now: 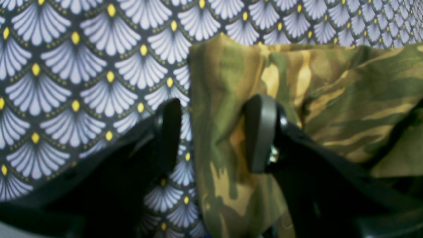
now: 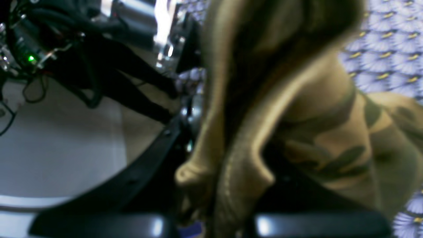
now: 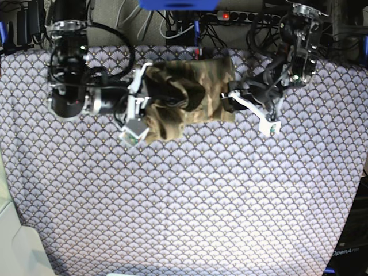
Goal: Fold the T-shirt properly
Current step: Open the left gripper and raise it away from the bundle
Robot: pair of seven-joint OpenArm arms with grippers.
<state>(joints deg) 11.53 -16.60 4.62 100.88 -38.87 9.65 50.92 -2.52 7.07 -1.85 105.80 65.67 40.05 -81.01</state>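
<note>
While my right claw pinches the camouflage T-shirt, bunched at the table's far edge, my left claw gapes astride its hem; draw that claw away from the shirt, without closing it.

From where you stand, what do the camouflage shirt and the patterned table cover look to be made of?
The T-shirt looks like soft matte woven or knit cloth: it bunches into folds and sags where the right gripper pinches it. The tablecloth also seems fabric, smooth and flat with a printed scallop pattern, though coated cloth cannot be ruled out.
</note>
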